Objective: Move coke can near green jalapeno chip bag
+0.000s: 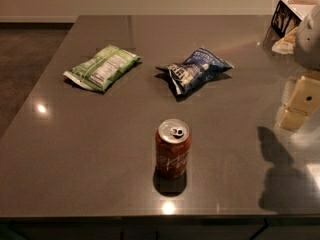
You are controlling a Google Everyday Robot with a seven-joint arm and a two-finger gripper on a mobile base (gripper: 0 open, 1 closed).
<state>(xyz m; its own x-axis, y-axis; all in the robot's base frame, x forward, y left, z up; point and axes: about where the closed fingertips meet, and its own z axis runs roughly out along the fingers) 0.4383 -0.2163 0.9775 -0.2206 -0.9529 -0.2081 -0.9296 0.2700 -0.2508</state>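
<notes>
The coke can stands upright on the dark grey table, near the front edge at the middle. The green jalapeno chip bag lies flat at the back left, well apart from the can. My gripper hangs at the right edge of the camera view, above the table, to the right of the can and clear of it. It holds nothing that I can see. Part of the gripper is cut off by the frame edge.
A dark blue chip bag lies between the can and the back of the table, right of the green bag. A box with packets stands at the back right corner. The floor drops off past the table's left edge.
</notes>
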